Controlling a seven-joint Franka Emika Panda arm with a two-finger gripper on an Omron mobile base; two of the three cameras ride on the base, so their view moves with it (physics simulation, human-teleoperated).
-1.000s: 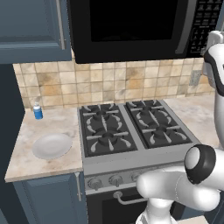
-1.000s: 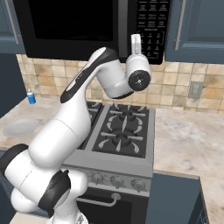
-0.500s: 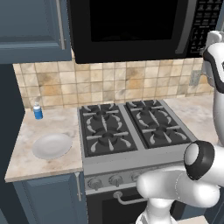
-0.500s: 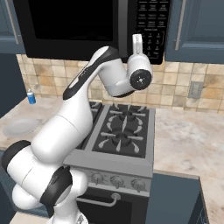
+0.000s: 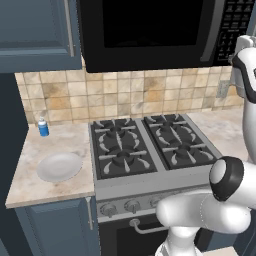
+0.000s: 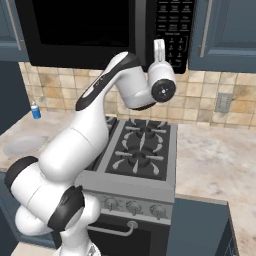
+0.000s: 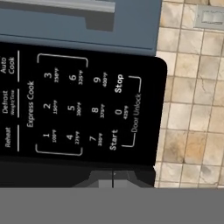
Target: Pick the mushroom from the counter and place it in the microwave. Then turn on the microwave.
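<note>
The microwave (image 5: 150,30) hangs above the stove with its dark glass door closed. My gripper (image 6: 159,50) is raised to the keypad at its right end and points at the buttons. In the hand view the keypad (image 7: 74,109) is very close, and my gripper (image 7: 113,177) is shut, its two tips pressed together just below the Start button (image 7: 113,140). Whether the tips touch the panel I cannot tell. The mushroom is out of view. The counter (image 5: 30,185) lies on both sides of the stove.
A white plate (image 5: 59,166) and a small blue bottle (image 5: 43,127) stand on the left counter. The black gas stove (image 5: 145,145) sits below the microwave. Dark blue wall cabinets (image 6: 225,30) flank the microwave, and a wall outlet (image 5: 223,89) is on the tiled backsplash.
The arm's lower links have shifted slightly. The hand stays at the keypad and the gripper is still shut.
</note>
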